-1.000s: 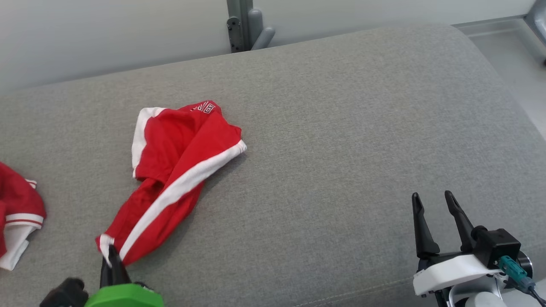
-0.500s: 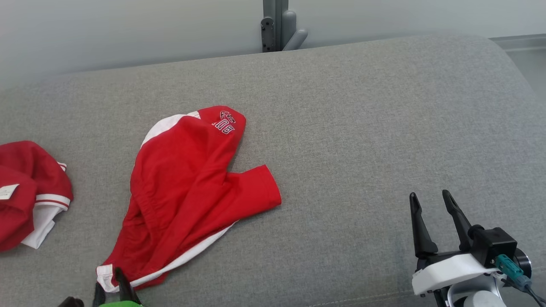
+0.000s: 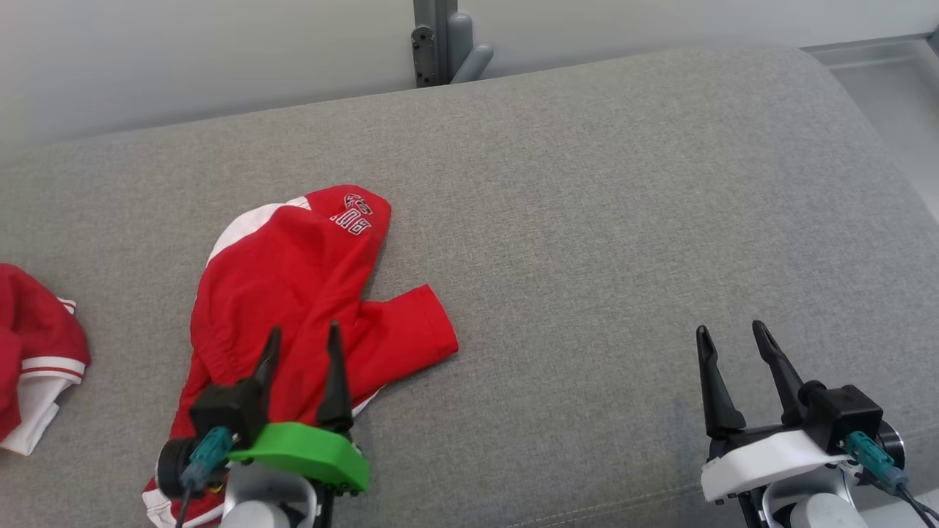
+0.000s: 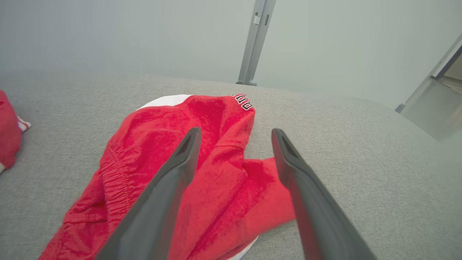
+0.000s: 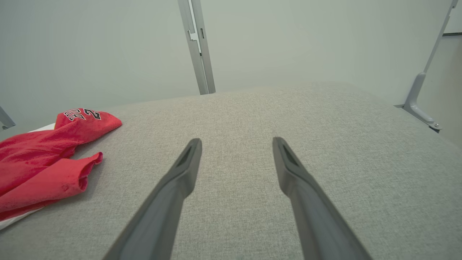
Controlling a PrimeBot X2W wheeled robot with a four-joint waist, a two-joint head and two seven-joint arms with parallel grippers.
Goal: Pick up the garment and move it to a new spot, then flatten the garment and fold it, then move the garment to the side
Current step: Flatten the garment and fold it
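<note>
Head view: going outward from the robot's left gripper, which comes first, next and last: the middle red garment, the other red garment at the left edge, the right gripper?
1. Middle red garment, directly below the left gripper.
2. Other red garment, off to its left at the picture's edge.
3. Right gripper, far across the grey cushion, lower right.

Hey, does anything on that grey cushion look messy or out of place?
The red garment lies rumpled on the grey cushion, folded over itself with one end jutting right, not flat. A second garment, also red, sits bunched at the head view's left edge. Nothing looks torn.
</note>
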